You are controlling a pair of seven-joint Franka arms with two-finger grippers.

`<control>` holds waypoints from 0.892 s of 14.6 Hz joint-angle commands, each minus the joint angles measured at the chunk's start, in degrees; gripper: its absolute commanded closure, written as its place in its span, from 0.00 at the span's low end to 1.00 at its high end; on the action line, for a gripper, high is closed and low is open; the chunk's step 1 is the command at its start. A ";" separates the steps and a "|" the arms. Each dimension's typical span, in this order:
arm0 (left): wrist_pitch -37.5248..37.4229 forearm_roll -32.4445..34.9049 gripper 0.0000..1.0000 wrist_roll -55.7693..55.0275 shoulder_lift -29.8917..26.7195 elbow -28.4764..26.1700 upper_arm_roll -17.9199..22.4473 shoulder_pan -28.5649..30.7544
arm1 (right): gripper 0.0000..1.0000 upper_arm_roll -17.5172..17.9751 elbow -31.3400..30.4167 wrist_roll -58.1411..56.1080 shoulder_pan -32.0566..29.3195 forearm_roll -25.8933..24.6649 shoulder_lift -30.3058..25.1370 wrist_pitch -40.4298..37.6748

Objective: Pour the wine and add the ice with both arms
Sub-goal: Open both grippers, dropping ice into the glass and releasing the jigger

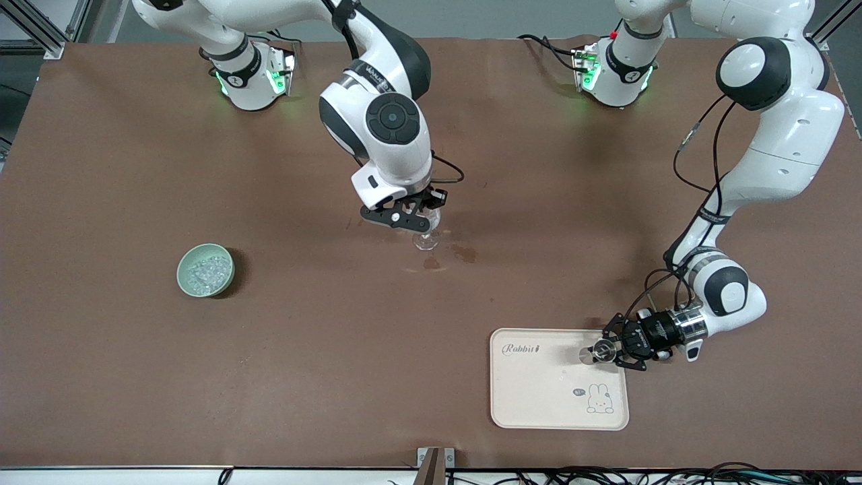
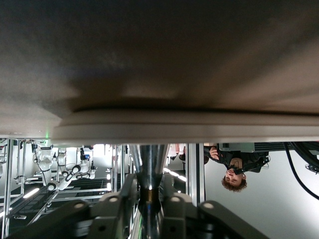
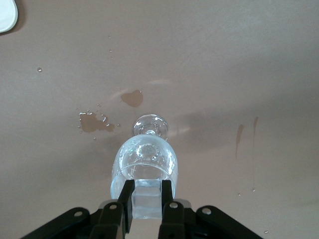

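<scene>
The ice (image 1: 205,273) lies as a heap of small clear chunks in a pale green bowl (image 1: 187,281). The bowl sits at mid-height in the front view, toward the right arm's end of the table (image 1: 135,377).

Next comes the right arm (image 1: 384,121), which reaches down from the top edge into the centre of the frame. The right gripper (image 1: 414,219) hangs just over the rim of a wine glass (image 1: 425,237) standing upright on the brown cloth. In the right wrist view its fingers (image 3: 126,201) are drawn close and pinch a clear chunk (image 3: 147,200) directly above the glass (image 3: 144,159), which already has some glittering bits in it.

The wine (image 1: 463,254) shows only as small dark wet spots on the cloth just beside the foot of the glass, one of them slightly nearer the camera. The same spots (image 3: 132,98) appear in the right wrist view.

In the lower part of the frame, toward the left arm's end, lies a cream tray (image 1: 539,404) with a rabbit drawing. The left arm (image 1: 774,135) bends down to it. The left gripper (image 1: 609,351) is turned sideways at the tray's edge, its fingers opening around a small shiny object (image 1: 596,353) with a round end. In the left wrist view that object (image 2: 149,159) is a tapering stem between the fingers (image 2: 172,211), beside the tray's rim (image 2: 184,127). What the object is cannot be told.
</scene>
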 commanded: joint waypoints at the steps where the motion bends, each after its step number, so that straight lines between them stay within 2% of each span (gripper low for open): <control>1: -0.35 -0.27 0.00 1.19 -0.53 0.84 1.41 0.03 | 0.95 0.25 0.70 1.21 0.13 -0.40 0.41 -0.12; 3: -4.28 2.70 0.00 0.66 -3.16 -0.83 1.50 2.22 | 0.95 0.25 0.43 1.30 0.31 -0.31 0.50 -0.21; 8: -18.00 25.01 0.00 -0.31 -6.59 -0.05 0.97 10.84 | 0.93 0.34 0.35 3.41 0.66 -0.22 1.46 -0.64; 10: -18.81 33.27 0.00 -0.31 -11.85 -0.04 0.88 10.85 | 0.93 0.34 0.35 3.41 0.66 -0.22 1.46 -0.64; 12: -21.08 42.58 0.00 0.13 -17.30 0.04 0.36 10.06 | 0.87 0.34 0.43 3.32 0.58 -0.31 1.46 -0.64; 13: -22.22 47.41 0.00 0.13 -19.33 0.31 -1.21 9.88 | 0.81 0.34 0.43 3.32 0.57 -0.31 1.46 -0.64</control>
